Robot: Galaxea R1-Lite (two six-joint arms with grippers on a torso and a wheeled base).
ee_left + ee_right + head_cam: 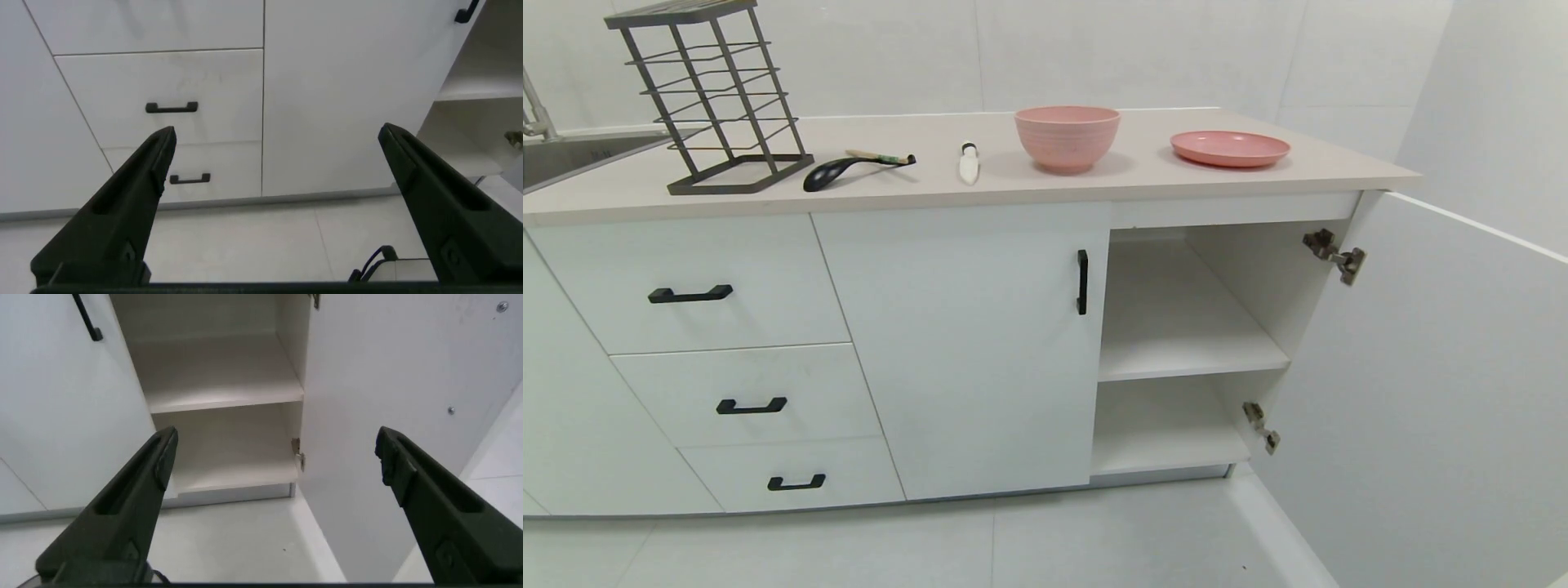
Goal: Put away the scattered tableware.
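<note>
Head view first: toward the back of the desk (1307, 175), pink bowl (1067, 137) upright, its inside hidden by the rim at this angle. To the right of it, near but not touching, pink plate (1230, 148) lying flat, above the open cupboard (1258, 273). Left of the bowl, small white utensil (968, 163) lying flat, apart from the rest. Further left, black spoon (837, 170) with its scoop toward the front edge, and a wooden-handled utensil (876, 155) just behind it, crossing or touching the spoon's handle, cannot tell which. Beside the spoon, black wire rack (715, 98) upright, near the sink (572, 155) at the desk's left end. Below the desk, right side of the cupboard open: door (1421, 367) swung wide to the right on two metal hinges (1334, 256), jutting out over the floor beside the opening; upper shelf (1176, 327) and lower shelf (1160, 429) as white boards in plain sight. Next to the opening, left door (964, 351) shut, black upright handle (1082, 282) at its edge. Further left, three drawers (711, 261) stacked, all shut, each with a black handle. Left wrist view: left pincer (278, 135) low before the drawers, fingers spread wide apart, gripping nothing, floor tiles (270, 245) past them. Right wrist view: right pincer (276, 437) before the open cupboard, fingers likewise wide apart, holding nothing, both shelves ahead and the open door alongside.
</note>
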